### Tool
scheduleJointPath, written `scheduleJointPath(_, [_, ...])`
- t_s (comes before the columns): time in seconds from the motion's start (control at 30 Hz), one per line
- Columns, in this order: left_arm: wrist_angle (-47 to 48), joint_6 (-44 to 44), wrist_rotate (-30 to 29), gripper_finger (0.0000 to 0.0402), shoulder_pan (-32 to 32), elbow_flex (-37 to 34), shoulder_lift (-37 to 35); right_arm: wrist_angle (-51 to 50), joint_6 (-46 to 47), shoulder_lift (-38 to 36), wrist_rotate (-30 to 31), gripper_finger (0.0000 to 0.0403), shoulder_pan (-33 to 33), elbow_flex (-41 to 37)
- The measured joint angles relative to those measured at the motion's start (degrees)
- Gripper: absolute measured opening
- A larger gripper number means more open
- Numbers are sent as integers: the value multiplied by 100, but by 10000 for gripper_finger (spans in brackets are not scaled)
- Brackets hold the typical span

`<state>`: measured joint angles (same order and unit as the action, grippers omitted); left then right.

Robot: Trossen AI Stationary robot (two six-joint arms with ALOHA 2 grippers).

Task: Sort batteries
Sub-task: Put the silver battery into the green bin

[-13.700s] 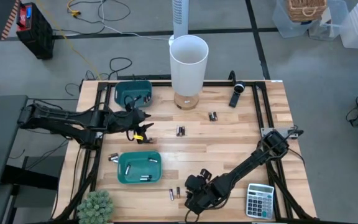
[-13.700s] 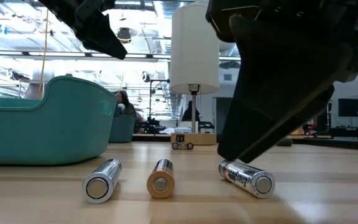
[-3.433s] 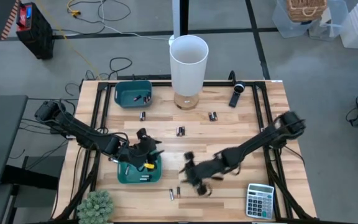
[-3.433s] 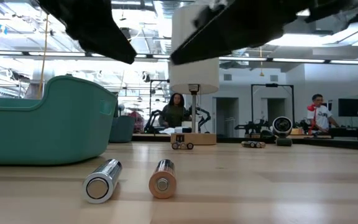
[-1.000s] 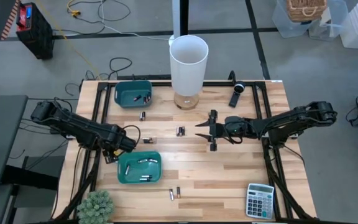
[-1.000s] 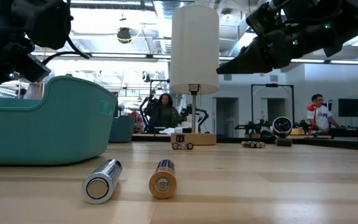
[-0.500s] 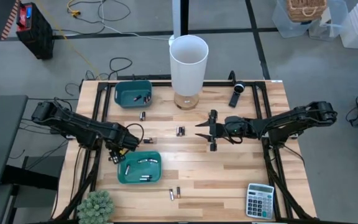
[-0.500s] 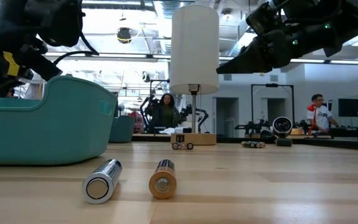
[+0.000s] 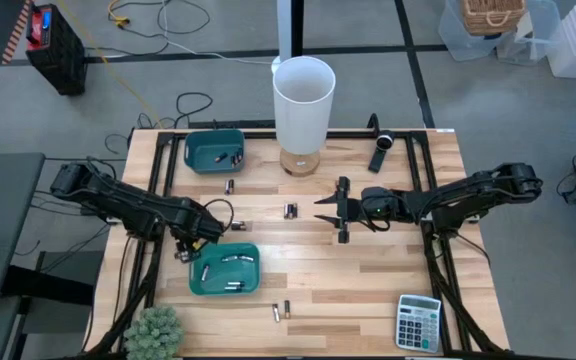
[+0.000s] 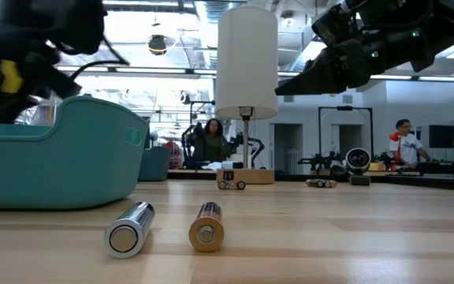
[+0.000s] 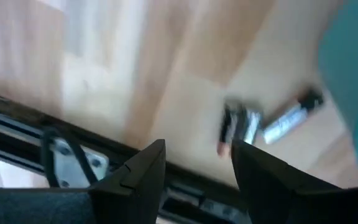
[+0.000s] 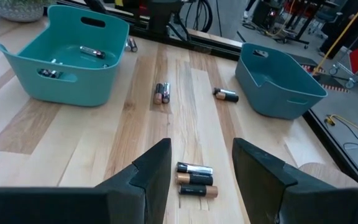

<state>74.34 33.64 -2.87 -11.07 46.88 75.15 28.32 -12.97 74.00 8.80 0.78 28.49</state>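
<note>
batteries (image 9: 290, 210): small silvery and dark cylinders lying flat | scattered singly and in small clusters across the bench (image 9: 388, 260) | several inside two teal bins (image 9: 224, 269)

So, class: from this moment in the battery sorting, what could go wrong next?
The right gripper points, open, towards three batteries lying side by side; closing on them may grab two or knock one rolling. The left gripper, open by the near bin, could nudge the three batteries beside it toward the table edge.
</note>
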Motion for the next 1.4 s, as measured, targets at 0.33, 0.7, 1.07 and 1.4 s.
scheduleJointPath(0.33, [-1002,-22,-639,178,1799,397,-2,98,-48,0,0,186,-4,0])
scheduleJointPath(0.7, [-2785,-175,-778,178,3320,397,280,87,-59,0,2,186,116,0])
scheduleJointPath(1.07, [-2957,548,-1119,178,3191,397,1147,-8,-75,0,2,186,183,0])
scheduleJointPath(1.4, [-3516,1292,-1396,178,3122,397,1495,-120,-57,0,2,186,198,0])
